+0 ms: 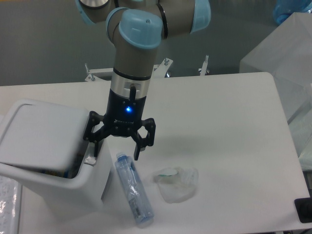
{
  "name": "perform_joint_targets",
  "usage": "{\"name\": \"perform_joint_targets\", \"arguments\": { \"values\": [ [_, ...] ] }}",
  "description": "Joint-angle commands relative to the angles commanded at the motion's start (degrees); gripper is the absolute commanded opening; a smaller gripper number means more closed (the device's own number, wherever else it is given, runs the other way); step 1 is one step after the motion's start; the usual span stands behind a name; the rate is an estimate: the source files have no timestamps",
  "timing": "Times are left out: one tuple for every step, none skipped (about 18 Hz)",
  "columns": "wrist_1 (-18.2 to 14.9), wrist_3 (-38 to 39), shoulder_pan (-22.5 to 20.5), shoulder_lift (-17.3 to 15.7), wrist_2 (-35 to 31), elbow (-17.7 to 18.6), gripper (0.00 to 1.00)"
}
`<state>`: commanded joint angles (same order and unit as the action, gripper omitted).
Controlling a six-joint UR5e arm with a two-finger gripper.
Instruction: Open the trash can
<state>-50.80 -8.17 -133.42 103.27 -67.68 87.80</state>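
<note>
Springing up at its right edge, the lid (41, 139) of the trash can (53, 187), at the bench's (219, 112) eight o'clock corner, could drop shut if the latch catches. The arm hangs down at a slant, the jaws (118, 148) spread empty, left finger (92, 145) at the grey button (89, 159), a bottle (132, 189) just beside.

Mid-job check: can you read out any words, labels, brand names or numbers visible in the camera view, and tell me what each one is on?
No text can be read.
Gripper: a pale mark below the blue light, too small and blurred to read.
Bottle: a label may be there, but no letters can be made out.
Trash can: no writing visible.
Crumpled plastic: no writing visible.
</note>
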Motion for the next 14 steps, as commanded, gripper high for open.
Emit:
{"name": "perform_joint_targets", "arguments": {
  "values": [
    [0.0,0.0,0.0,0.0,0.0,0.0,1.0],
    [0.0,0.0,0.0,-0.1,0.0,-0.1,1.0],
    [0.1,-0.1,0.0,-0.2,0.0,-0.3,1.0],
    [0.3,-0.2,0.0,-0.4,0.0,-0.7,1.0],
    [0.3,-0.3,0.0,-0.4,0.0,-1.1,1.0],
    [0.3,-0.5,-0.1,-0.6,0.0,-1.7,1.0],
    [0.3,-0.6,-0.1,-0.6,0.0,-2.7,1.0],
    [0.5,-0.6,-0.1,-0.5,-0.2,-3.9,1.0],
    [0.5,-0.6,-0.2,-0.4,-0.9,-5.3,1.0],
    [0.4,-0.6,-0.6,-0.4,-3.0,-6.4,1.0],
    [0.4,-0.7,-1.2,-0.3,-5.5,-7.3,1.0],
    [0.4,-0.8,-1.8,-0.2,-7.5,-8.1,1.0],
    [0.4,-1.8,-1.9,-0.1,-9.0,-8.8,1.0],
    [0.3,-3.9,-2.1,-0.1,-10.9,-8.9,1.0]
  ]
}}
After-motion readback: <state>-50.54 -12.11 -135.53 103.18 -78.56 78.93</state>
